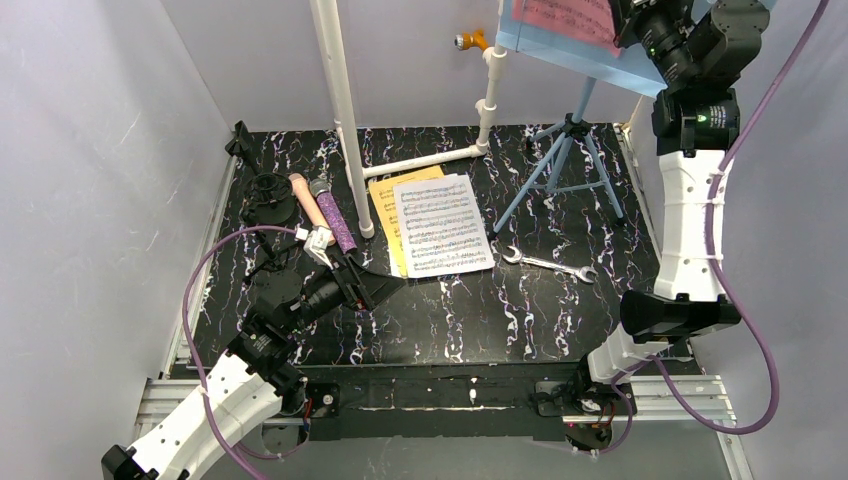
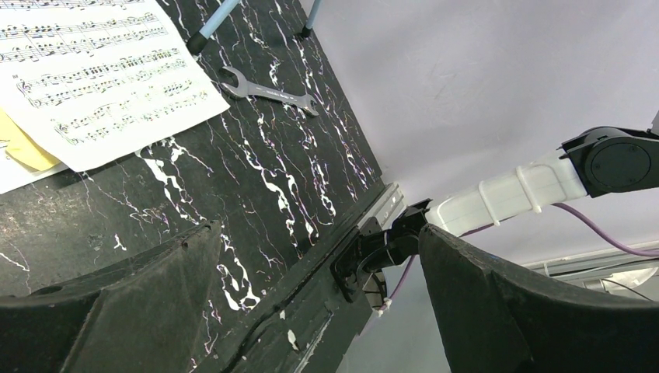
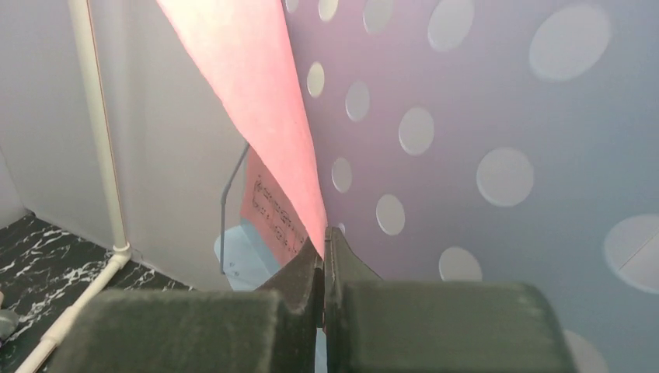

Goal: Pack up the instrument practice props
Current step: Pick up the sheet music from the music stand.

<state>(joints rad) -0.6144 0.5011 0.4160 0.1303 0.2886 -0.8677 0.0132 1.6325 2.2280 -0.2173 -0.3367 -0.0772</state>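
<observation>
Left gripper point(image 1: 378, 287) low at near left, jaws wide apart, holding nothing. Just beyond it, peach microphone point(image 1: 306, 200) and purple glitter microphone point(image 1: 336, 218) lying side by side, next to black round-base holder point(image 1: 268, 195). At centre, sheet-music pages point(image 1: 440, 225) flat on the table point(image 1: 480, 310); silver wrench point(image 1: 548, 264) to their right. Far right, raised: light-blue music rack point(image 1: 580, 50) with pink page point(image 3: 256, 78) against it, right gripper point(image 3: 322, 249) pinched together on an edge of that page. Likely light, limp, easily creased or torn; best taken near a corner and drawn gently clear of the rack.
</observation>
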